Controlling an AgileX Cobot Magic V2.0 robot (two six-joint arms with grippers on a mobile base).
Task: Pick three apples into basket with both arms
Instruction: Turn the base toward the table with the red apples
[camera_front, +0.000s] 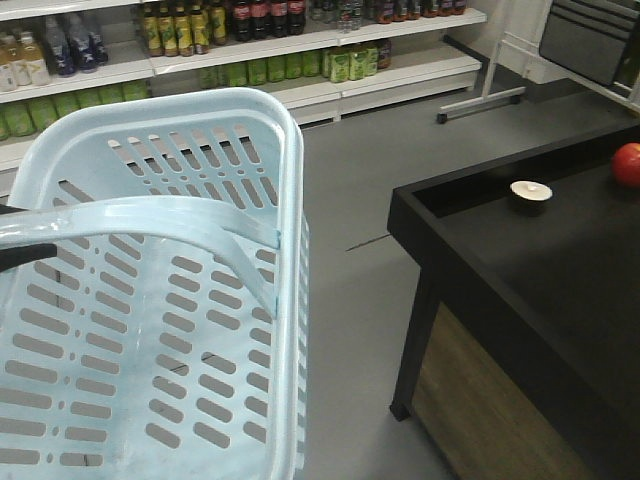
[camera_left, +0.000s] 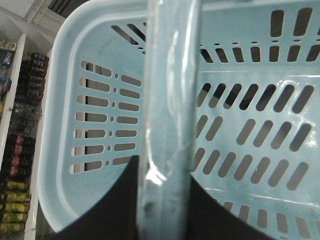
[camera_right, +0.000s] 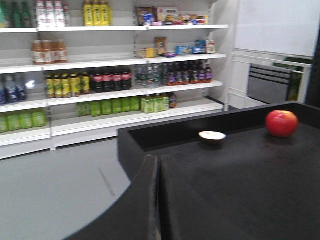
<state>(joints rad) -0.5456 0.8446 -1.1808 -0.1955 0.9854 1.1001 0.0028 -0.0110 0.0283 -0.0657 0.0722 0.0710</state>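
Left claw (camera_left: 165, 172): left wrist view shows its two dark fingers (camera_left: 112, 205) close on either side of the handle (camera_left: 167, 100), so it pinches the basket (camera_left: 65, 100) by that handle. Front view: basket (camera_front: 290, 200) hangs over the grey floor (camera_front: 350, 200), off the worktop (camera_front: 560, 270) and just beside its left edge; handle (camera_front: 150, 222) swung across the opening; slotted walls and bottom pale blue. Right claw (camera_right: 160, 160): fingers pressed together, only a thin seam between them, nothing between the pads; it hangs low over the worktop (camera_right: 225, 190), well apart from the fruit. One apple (camera_right: 281, 123) in view, red with a yellowish patch, resting on the worktop near the far rim, toward the right end; in the front view the same apple (camera_front: 627, 164) is cut by the right frame border. A small dark bowl with a white inside (camera_right: 212, 135) sits near the same far rim, between the apple and the far left corner, apart from both; also seen in the front view (camera_front: 531, 192). Worktop is black with a raised rim. Behind: white shelves (camera_right: 100, 95) stocked with rows of bottles (camera_right: 85, 82).
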